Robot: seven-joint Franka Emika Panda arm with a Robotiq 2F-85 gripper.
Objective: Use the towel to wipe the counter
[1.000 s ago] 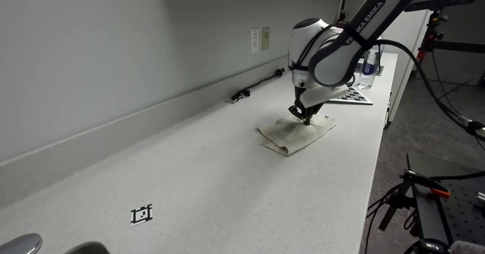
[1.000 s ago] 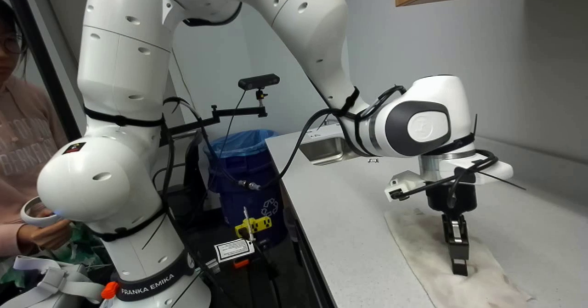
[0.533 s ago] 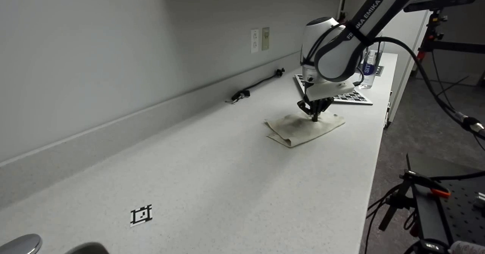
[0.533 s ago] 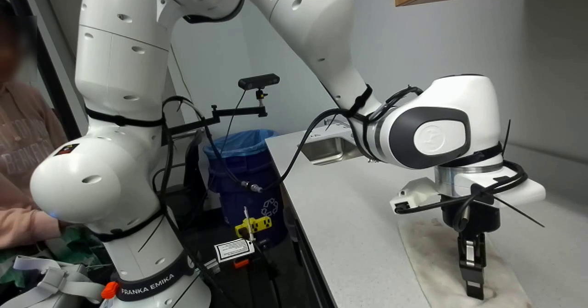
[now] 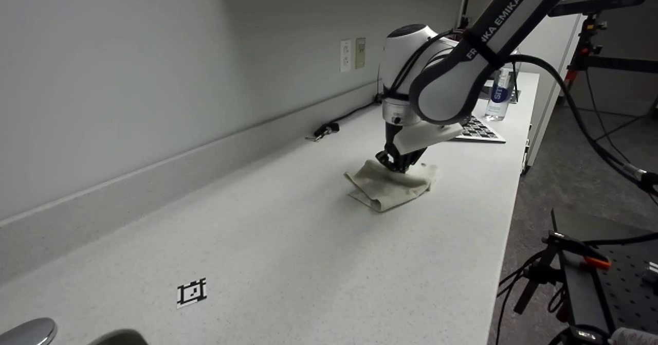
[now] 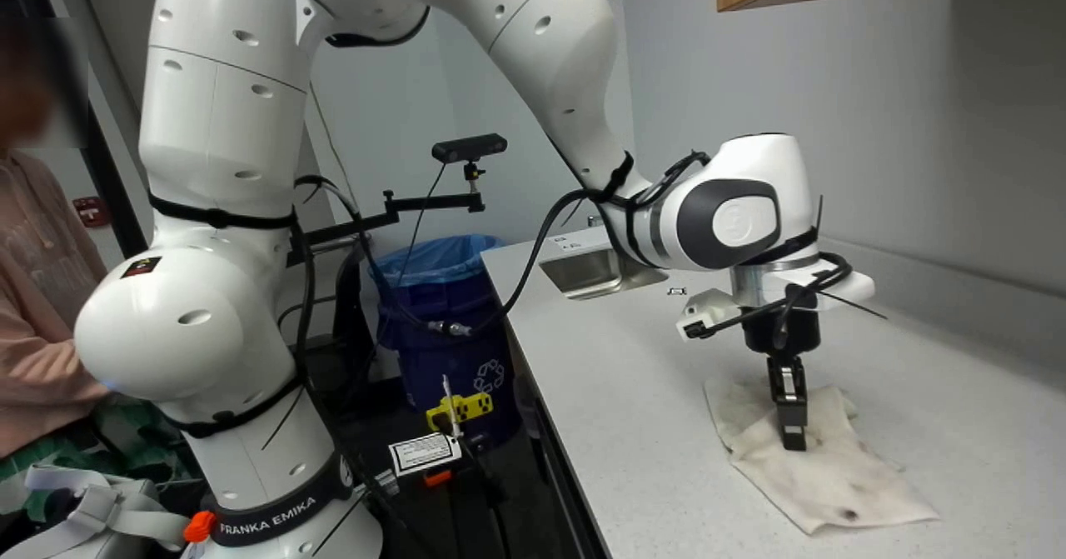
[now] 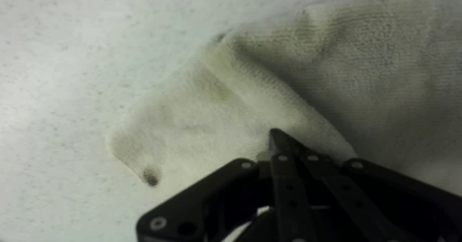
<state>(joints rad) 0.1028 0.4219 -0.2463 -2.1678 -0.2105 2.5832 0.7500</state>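
The off-white towel (image 5: 390, 188) lies on the pale counter (image 5: 288, 247), folded, with a raised fold near the gripper. In another exterior view the towel (image 6: 841, 480) looks rumpled, with a dark spot near its near edge. My gripper (image 5: 401, 169) points down and presses on top of the towel; in an exterior view the gripper (image 6: 794, 442) touches the towel's middle. In the wrist view the towel (image 7: 187, 119) has a ridge beside the gripper (image 7: 279, 141), whose fingertips are together. No cloth shows between the fingers. The towel's underside is hidden.
A wall runs along the counter's back, with a black cable (image 5: 326, 129) near it. A checkered board (image 5: 480, 130) and a clear bottle (image 5: 498, 95) stand beyond the gripper. A sink (image 6: 600, 274) and a small printed marker (image 5: 192, 292) are at the counter's other end.
The gripper and towel moved away toward the checkered board, then came back toward the sink end. The towel is now more bunched, with a new fold around the fingertips.
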